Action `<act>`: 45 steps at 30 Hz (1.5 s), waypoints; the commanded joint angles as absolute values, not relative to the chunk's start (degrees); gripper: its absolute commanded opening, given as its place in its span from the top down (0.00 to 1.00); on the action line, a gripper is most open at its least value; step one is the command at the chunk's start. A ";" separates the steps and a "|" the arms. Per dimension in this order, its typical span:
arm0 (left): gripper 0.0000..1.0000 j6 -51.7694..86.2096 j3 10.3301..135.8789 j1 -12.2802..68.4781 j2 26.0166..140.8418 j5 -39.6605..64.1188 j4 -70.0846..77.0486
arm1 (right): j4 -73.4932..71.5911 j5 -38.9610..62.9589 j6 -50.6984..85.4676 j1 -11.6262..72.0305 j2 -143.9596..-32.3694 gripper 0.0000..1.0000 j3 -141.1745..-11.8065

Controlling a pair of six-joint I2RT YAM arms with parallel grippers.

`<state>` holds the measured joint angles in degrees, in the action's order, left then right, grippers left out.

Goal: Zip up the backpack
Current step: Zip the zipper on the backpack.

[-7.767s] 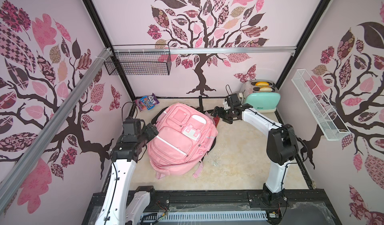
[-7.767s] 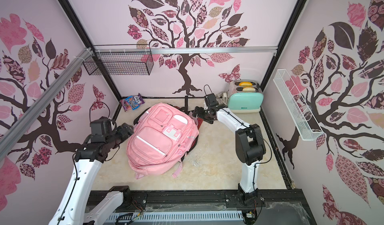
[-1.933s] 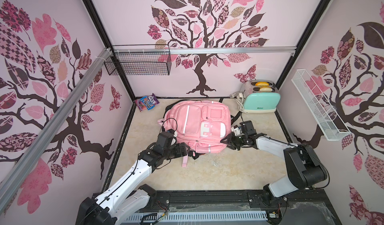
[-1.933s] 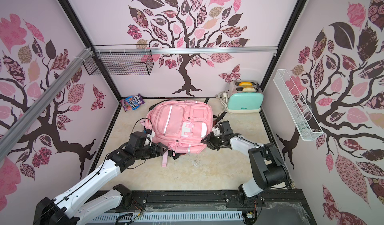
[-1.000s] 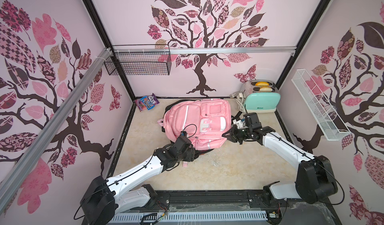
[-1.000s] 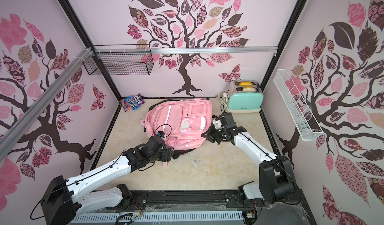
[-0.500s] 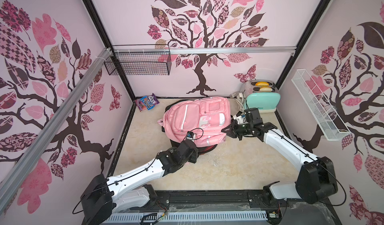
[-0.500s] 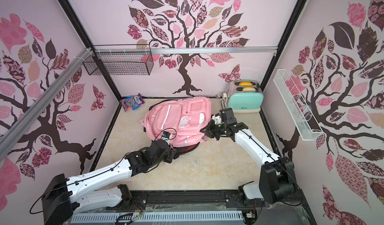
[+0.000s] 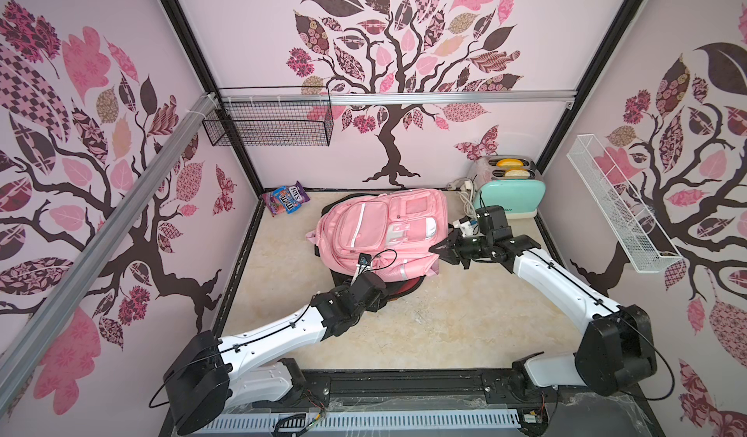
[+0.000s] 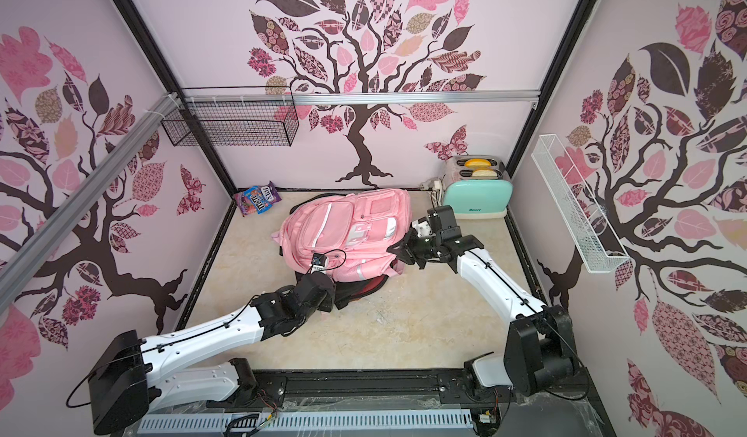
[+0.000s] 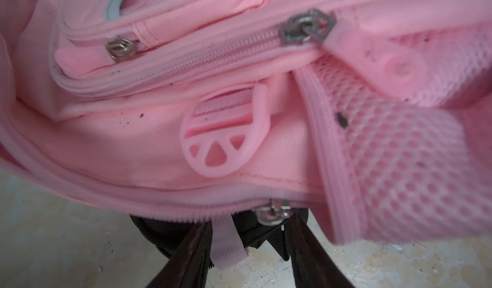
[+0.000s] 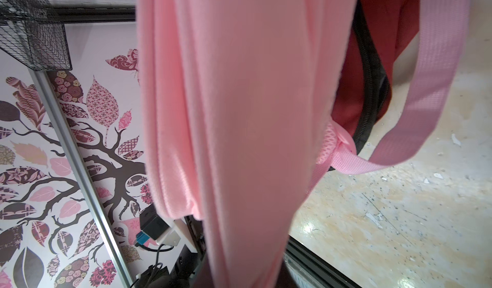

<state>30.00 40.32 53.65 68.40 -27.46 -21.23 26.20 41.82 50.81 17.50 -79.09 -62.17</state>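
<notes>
My left arm (image 9: 275, 334) and right arm (image 9: 553, 281) are long white shells joined by bulky black housings (image 9: 614, 358). A thin black cable (image 9: 291, 326) is clipped along each shell, beside small dark screw holes. Each black wrist block carries a little camera (image 9: 365, 259) on a looped wire. My left gripper (image 11: 249, 228) has two dark, tapering fingers (image 11: 186, 257).

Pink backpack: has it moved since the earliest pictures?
Yes. The backpack has turned and slid toward the back right, nearer the mint toaster.
</notes>
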 commanded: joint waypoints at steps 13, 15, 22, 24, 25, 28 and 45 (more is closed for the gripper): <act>0.57 27.54 38.11 54.18 68.46 -34.88 -12.32 | 16.92 44.57 50.03 17.43 -78.40 1.00 -67.15; 0.62 27.07 38.17 54.18 68.85 -35.24 -11.87 | 16.89 44.73 50.00 17.48 -78.46 1.00 -67.09; 1.00 27.58 39.55 54.12 70.25 -32.68 -11.91 | 18.89 43.01 48.11 17.40 -78.88 1.00 -67.24; 1.00 27.53 39.62 53.91 69.93 -29.70 -11.76 | 19.41 42.33 47.24 17.40 -79.01 1.00 -67.20; 1.00 27.53 39.96 53.56 70.01 -27.35 -12.28 | 19.74 41.94 46.87 17.40 -79.13 1.00 -67.16; 1.00 28.27 40.43 52.11 69.34 -20.62 -13.53 | 20.37 40.76 45.58 17.31 -79.87 1.00 -67.16; 1.00 36.53 35.83 39.21 66.70 9.38 -11.18 | 27.20 34.65 36.09 16.98 -83.97 1.00 -70.88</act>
